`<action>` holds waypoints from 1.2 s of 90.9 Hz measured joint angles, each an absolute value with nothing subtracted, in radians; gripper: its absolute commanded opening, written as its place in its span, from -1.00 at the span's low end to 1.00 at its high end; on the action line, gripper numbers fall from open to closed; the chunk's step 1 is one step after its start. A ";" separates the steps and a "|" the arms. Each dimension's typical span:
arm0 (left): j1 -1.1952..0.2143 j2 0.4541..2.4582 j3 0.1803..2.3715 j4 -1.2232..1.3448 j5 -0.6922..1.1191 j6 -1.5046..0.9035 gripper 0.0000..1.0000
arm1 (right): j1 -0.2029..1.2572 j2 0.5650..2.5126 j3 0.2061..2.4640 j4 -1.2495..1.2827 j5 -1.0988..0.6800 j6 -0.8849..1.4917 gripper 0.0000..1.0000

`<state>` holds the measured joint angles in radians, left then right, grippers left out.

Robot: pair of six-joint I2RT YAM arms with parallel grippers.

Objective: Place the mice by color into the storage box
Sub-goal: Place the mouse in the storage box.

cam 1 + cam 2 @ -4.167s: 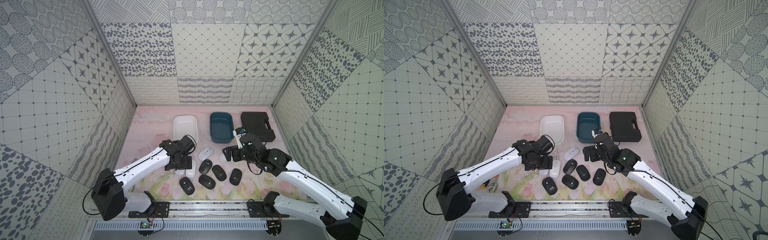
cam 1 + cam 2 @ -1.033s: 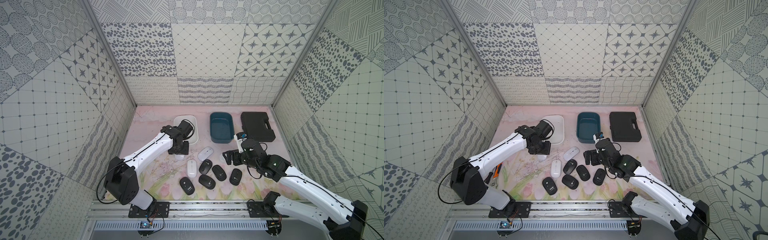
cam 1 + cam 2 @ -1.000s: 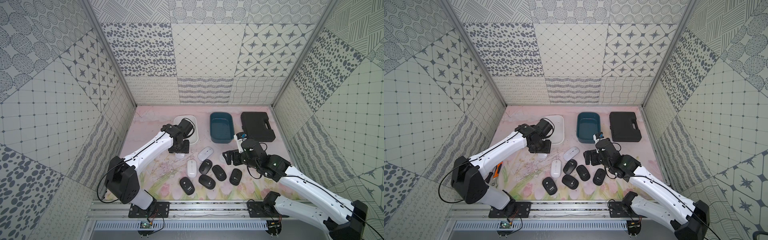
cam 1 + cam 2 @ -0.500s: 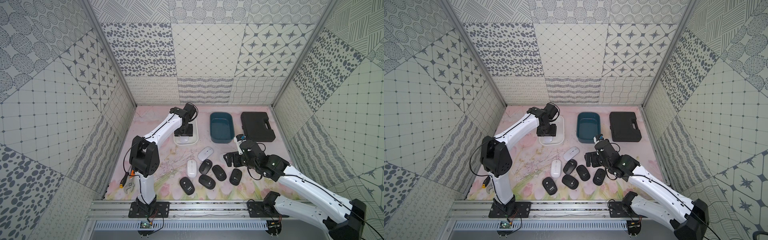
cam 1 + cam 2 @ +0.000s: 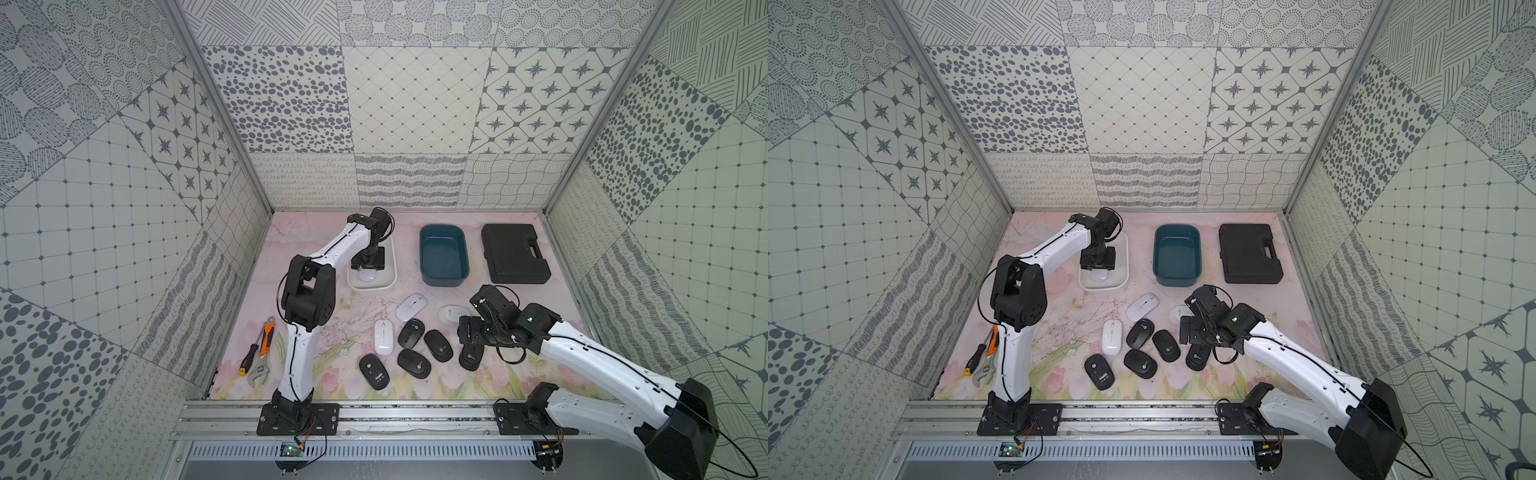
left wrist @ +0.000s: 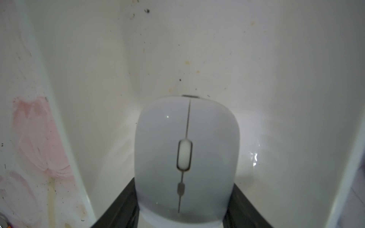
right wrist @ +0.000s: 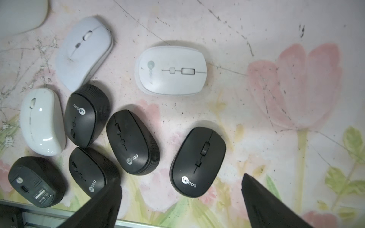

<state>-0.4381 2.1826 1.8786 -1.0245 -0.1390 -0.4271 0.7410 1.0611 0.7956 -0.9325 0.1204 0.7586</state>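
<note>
Left wrist view alone shows the glossy white oval mouse pinched by the half-closed left gripper inside the shallow white plastic tub, near its wall, bare floor beside; the right gripper gapes empty.

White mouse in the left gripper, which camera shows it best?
Left wrist view: the white mouse fills the frame, scroll wheel visible, between the fingers of the left gripper in the white tub. In both top views only its end peeks out below the gripper. The right wrist view doesn't show it.
</note>
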 measured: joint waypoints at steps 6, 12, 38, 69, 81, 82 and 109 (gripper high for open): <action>-0.431 2.192 1.866 -1.003 -0.134 -0.424 -0.01 | 0.741 1.060 0.781 -0.946 0.111 0.781 0.98; -0.427 2.201 1.858 -0.989 -0.128 -0.420 0.12 | 0.741 1.060 0.763 -0.956 0.097 0.799 0.98; -0.419 2.209 1.832 -0.931 -0.104 -0.408 0.51 | 0.741 1.062 0.709 -0.974 0.041 0.881 0.98; -0.419 2.202 1.816 -0.901 -0.084 -0.402 0.58 | 0.741 1.124 0.683 -0.918 0.009 0.936 0.98; -0.419 2.163 1.819 -0.902 -0.076 -0.404 0.66 | 0.741 1.133 0.680 -0.901 0.007 0.941 0.98; -0.419 2.159 1.819 -0.902 -0.075 -0.405 0.67 | 0.741 1.134 0.680 -0.900 0.007 0.942 0.98; -0.419 1.995 1.815 -0.911 -0.058 -0.433 0.80 | 0.741 1.156 0.678 -0.893 0.021 0.980 0.98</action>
<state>-0.4194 1.9953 1.8149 -0.9108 -0.0582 -0.4328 0.7410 1.1564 0.6785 -0.8928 0.0208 0.9798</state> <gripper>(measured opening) 0.898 0.990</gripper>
